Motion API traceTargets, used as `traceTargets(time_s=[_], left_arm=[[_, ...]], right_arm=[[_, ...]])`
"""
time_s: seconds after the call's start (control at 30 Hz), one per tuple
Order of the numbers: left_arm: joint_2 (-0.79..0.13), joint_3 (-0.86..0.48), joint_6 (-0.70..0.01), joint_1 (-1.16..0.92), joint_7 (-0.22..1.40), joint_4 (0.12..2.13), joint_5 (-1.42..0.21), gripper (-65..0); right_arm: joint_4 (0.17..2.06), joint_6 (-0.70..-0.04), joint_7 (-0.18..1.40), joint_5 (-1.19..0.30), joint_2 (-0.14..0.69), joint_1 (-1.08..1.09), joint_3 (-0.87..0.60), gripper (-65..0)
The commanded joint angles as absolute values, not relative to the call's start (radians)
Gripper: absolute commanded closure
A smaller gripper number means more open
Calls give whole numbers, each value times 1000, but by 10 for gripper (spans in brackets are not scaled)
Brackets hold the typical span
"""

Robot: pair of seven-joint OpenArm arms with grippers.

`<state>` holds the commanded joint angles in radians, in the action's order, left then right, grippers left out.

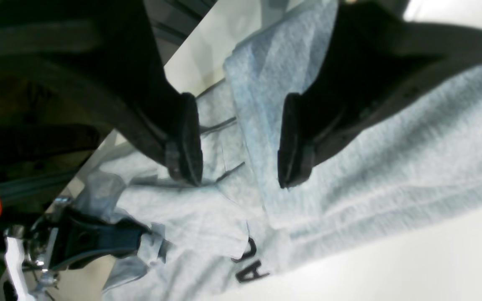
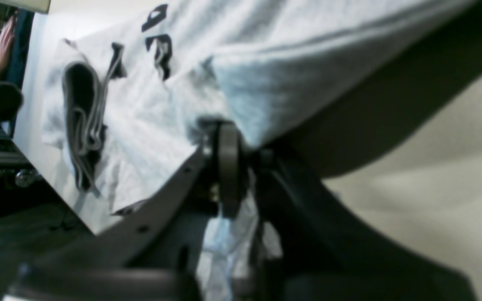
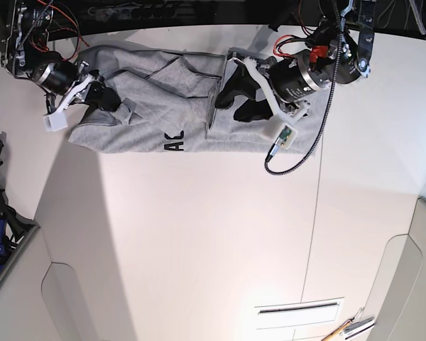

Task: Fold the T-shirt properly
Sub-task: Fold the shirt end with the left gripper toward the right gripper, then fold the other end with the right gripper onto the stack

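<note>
While the near half of the bench (image 3: 199, 249) lies bare in the base view, your work sits along its far edge, where the T-shirt (image 3: 163, 121) is stretched out sideways in a rumpled grey band between your two arms. Black letters show on its near hem, partly folded under. In the near right corner, at the bench edge, you can see a couple of thin tools (image 3: 349, 328), too small to make out.

Your left pincer (image 1: 239, 140) hangs above the cloth with its two black pads wide apart. Through the left wrist view you look straight between them at a folded edge of grey fabric running up the gap; neither pad touches it, and nothing is held.

Your right pincer (image 2: 241, 163) is at the other end of the shirt. Its wrist view shows the jaws closed on a bunched fold of the fabric, with cloth draped over the top and more hanging down behind the pads. Beyond it, the shirt spreads across the bench with its far end (image 2: 86, 121) folded over in layers.
</note>
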<state>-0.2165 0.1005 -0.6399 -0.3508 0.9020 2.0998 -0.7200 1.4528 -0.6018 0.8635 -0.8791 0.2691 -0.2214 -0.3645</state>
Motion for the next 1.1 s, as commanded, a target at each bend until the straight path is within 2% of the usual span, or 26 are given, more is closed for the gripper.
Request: traceTargets(time_s=[0.17, 0.37, 0.53, 0.7, 0.87, 1.0, 1.1], left_arm=[[-216, 16, -639, -353, 935, 2139, -712, -327], [-216, -130, -635, -382, 969, 2138, -714, -327], [-216, -122, -636, -442, 943, 2070, -714, -327], [-215, -54, -636, -443, 846, 1882, -717, -327], [-161, 39, -636, -390, 842, 1774, -716, -327], [-83, 58, -636, -369, 842, 1756, -713, -327], [-44, 58, -636, -363, 846, 1756, -713, -327]], right_arm=[[1465, -602, 865, -879, 295, -205, -506, 0], [1478, -602, 872, -931, 452, -204, -628, 0], [1520, -603, 974, -966, 553, -147, -655, 0], [1671, -603, 1010, -995, 564, -94, -646, 0], [1879, -602, 1021, -959, 562, -89, -514, 0], [2024, -596, 1021, -870, 552, -89, -287, 0], [2057, -588, 1016, -804, 502, -89, -104, 0]])
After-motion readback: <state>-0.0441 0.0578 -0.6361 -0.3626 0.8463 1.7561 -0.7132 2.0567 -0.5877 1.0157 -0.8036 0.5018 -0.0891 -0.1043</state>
